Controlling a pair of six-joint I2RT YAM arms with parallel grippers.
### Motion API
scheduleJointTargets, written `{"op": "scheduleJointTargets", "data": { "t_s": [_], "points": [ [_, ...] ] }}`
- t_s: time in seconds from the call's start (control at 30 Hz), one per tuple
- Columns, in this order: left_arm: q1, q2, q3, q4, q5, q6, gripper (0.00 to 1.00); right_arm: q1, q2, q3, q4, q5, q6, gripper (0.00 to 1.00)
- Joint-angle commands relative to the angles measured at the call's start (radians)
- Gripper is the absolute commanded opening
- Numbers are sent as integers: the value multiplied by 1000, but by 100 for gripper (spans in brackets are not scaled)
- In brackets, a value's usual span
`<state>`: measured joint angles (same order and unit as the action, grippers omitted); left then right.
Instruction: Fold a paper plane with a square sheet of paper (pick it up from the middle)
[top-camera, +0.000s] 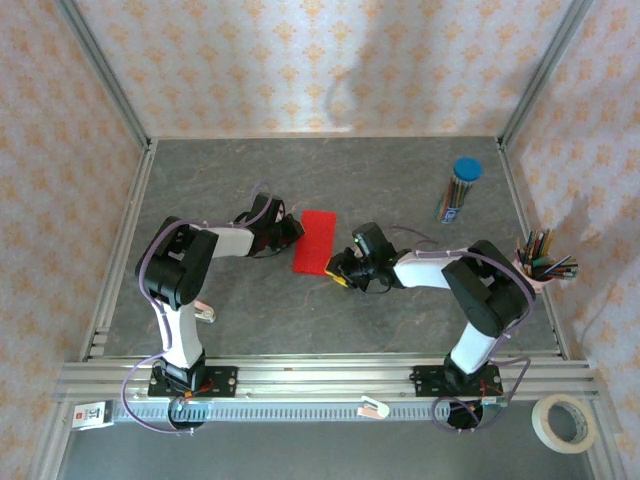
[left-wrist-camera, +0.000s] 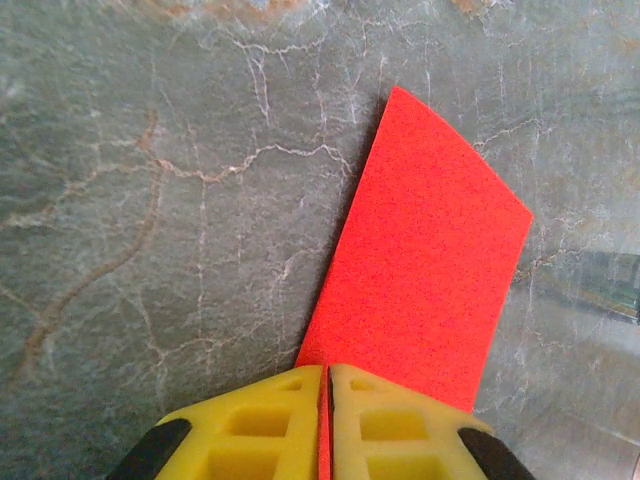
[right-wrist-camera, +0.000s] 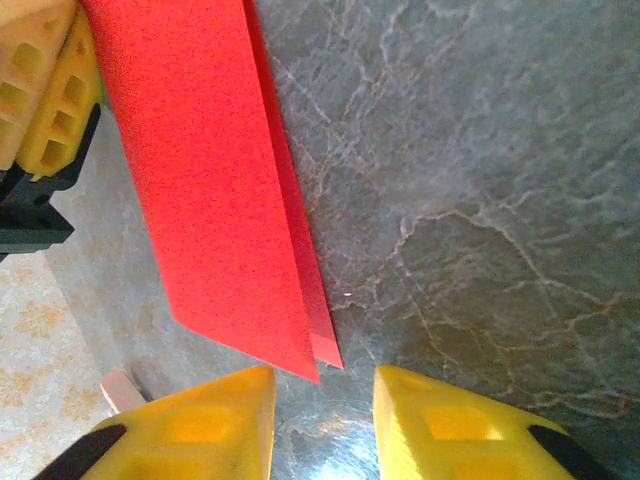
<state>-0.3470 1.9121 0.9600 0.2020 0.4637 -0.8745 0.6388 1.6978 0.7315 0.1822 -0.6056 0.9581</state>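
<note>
Item: one square sheet of paper (top-camera: 318, 241), bright red, doubled over into a narrow rectangle, its two layers slightly offset along one long edge; lies at the middle of the bench (top-camera: 400, 310), between the two arms. Left fingers (left-wrist-camera: 300, 405): together, clamped on the sheet's left long edge, a sliver of red showing between them. Right fingers (right-wrist-camera: 225, 415): apart, holding nothing, just beside the sheet's near right corner and low over the bench. Handling, as judged: very light, thin and limp; likely to bow under its own weight if lifted by one edge; creases easily and for good; may tear if pulled from both sides; probably slides on the smooth bench. Best hold, as judged: pinch both layers together at an edge or corner, near the line of the next fold, with light pressure. Also present: blue-capped tube of coloured pencils (top-camera: 460, 188), far right, well apart from the sheet
</note>
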Motion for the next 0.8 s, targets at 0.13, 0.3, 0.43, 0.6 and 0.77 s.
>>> {"op": "scheduleJointTargets", "data": {
  "t_s": [0.13, 0.3, 0.43, 0.6, 0.77],
  "points": [
    [-10, 21, -28, -132, -16, -9, 13, 6, 37, 41, 35, -11, -13, 26],
    [-10, 20, -27, -131, -14, -10, 13, 6, 52, 49, 34, -15, -13, 25],
    [-11, 20, -27, -128, -10, -12, 13, 5, 47, 47, 53, -22, -13, 22],
    [-11, 11, -26, -128, -7, -13, 14, 5, 25, 36, 101, -13, 0, 20],
    [-12, 5, -26, -127, 0, -14, 14, 4, 32, 31, 144, -14, 22, 20]
  ]
}}
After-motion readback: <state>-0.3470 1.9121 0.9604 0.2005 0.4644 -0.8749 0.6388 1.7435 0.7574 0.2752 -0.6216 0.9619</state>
